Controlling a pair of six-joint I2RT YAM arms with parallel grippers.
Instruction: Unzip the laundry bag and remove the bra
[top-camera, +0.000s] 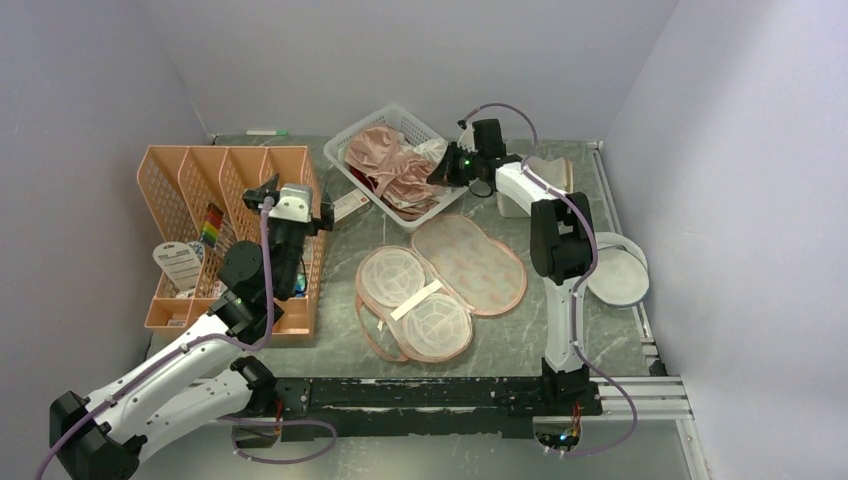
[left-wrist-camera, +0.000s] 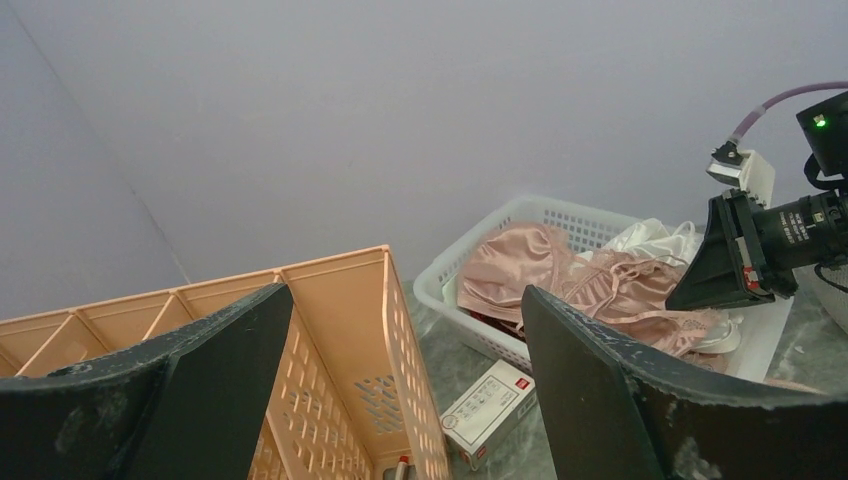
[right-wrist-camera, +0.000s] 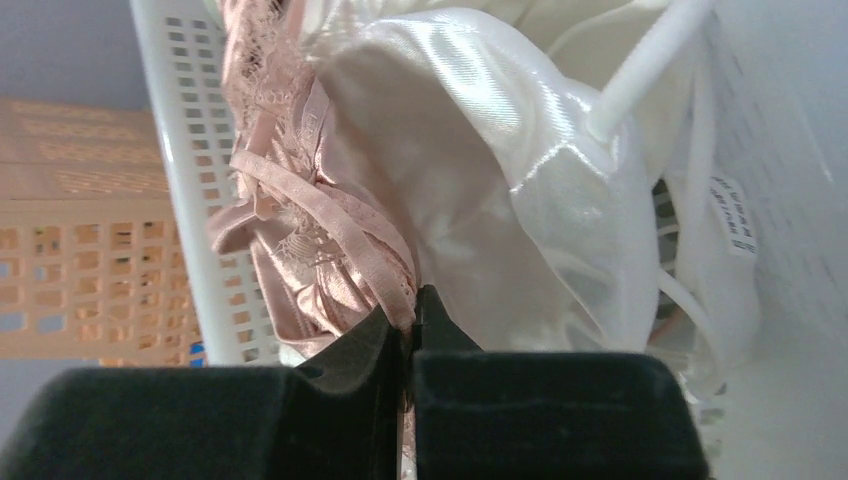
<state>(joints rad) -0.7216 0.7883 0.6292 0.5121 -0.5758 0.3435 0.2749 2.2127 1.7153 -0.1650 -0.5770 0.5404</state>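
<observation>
Strap of bra (right-wrist-camera: 330, 200) pinched in closed right tool (right-wrist-camera: 412, 312) inside basket (right-wrist-camera: 180, 150); left tool (left-wrist-camera: 407, 300) spread wide, empty. Release fully, then lift straight, avoiding snagged lace.

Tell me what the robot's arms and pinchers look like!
The left arm and right arm are white with black joints. A thin purple cable loops along each. The left gripper and right gripper have chunky black fingers.

The laundry bag (top-camera: 470, 262) lies mid-frame (rack (top-camera: 185, 175) to its left). Above it, the basket (top-camera: 410, 117) holds, seemingly, the bra (top-camera: 375, 148).
</observation>
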